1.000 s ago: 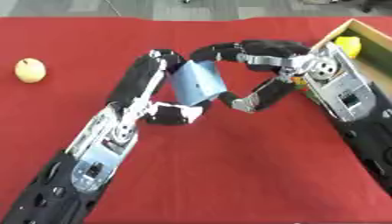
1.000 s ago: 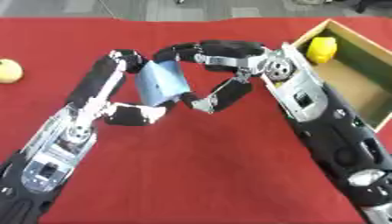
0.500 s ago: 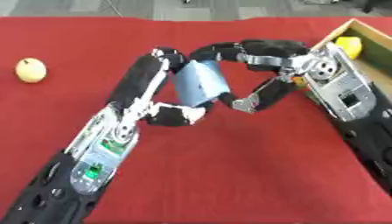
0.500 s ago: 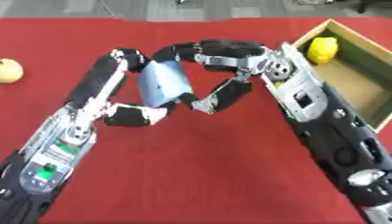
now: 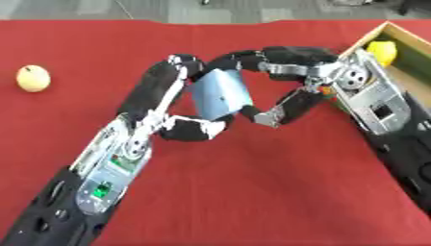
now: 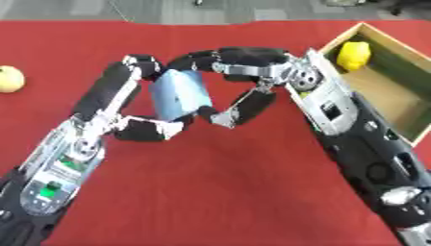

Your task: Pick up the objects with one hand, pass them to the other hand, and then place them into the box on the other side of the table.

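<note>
Light-blue block (image 5: 221, 93) sits mid-table, above the red cloth, pinched between both hands: the left hand (image 5: 181, 103) curls round it from nine o'clock, the right hand (image 5: 282, 81) from three. Its long axis runs roughly twelve to six. The box (image 6: 396, 96), holding a yellow fruit (image 6: 353, 55), lies at two o'clock, nearer the right hand.

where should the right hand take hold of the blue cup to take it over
The blue cup lies tilted in the left hand, whose fingers wrap its left and lower side. The right hand is already at its right side, so it should probably take hold there, fingers over the top edge and thumb underneath.
</note>
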`<action>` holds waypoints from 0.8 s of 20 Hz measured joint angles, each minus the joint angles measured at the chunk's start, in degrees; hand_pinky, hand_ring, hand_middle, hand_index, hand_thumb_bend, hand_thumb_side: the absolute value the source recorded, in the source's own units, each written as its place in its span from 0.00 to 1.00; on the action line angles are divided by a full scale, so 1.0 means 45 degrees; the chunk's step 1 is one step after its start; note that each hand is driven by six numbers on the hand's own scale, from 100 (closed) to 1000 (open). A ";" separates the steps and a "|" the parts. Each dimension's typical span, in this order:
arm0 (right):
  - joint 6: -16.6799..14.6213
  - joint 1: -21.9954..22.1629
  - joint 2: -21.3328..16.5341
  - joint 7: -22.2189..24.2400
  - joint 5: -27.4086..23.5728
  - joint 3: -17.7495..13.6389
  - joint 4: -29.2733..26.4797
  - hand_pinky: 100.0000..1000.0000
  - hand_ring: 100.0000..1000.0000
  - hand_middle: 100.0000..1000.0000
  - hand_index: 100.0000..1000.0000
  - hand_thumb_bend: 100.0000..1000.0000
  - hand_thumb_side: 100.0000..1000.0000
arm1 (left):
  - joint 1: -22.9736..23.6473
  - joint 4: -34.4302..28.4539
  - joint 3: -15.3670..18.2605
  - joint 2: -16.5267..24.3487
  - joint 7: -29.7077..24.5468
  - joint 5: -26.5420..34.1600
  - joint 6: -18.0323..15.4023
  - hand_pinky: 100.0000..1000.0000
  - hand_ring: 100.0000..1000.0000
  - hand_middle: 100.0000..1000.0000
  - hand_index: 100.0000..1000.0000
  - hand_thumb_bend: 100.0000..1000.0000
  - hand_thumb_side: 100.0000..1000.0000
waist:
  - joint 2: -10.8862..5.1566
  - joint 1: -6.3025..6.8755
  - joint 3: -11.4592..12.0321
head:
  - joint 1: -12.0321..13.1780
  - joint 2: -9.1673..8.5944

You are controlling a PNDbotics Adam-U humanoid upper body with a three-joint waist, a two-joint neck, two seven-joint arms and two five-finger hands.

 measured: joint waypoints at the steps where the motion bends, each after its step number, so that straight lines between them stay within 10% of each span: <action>1: 0.0013 0.0000 -0.0003 0.0013 0.0000 0.0000 0.0000 1.00 1.00 1.00 1.00 0.00 0.15 | -0.0001 0.0000 0.0000 0.0000 -0.0001 -0.0001 -0.0006 0.64 0.55 0.45 0.48 0.00 0.14 | 0.0000 0.0000 0.0002 | -0.0001 -0.0006; 16: 0.0419 -0.0106 -0.0073 0.0419 -0.0203 -0.0005 0.0022 1.00 1.00 1.00 1.00 0.01 0.13 | -0.0083 0.0195 -0.0009 -0.0154 0.0267 -0.0046 0.0153 0.63 0.53 0.43 0.49 0.00 0.20 | 0.0003 -0.0002 0.0011 | -0.0096 -0.0007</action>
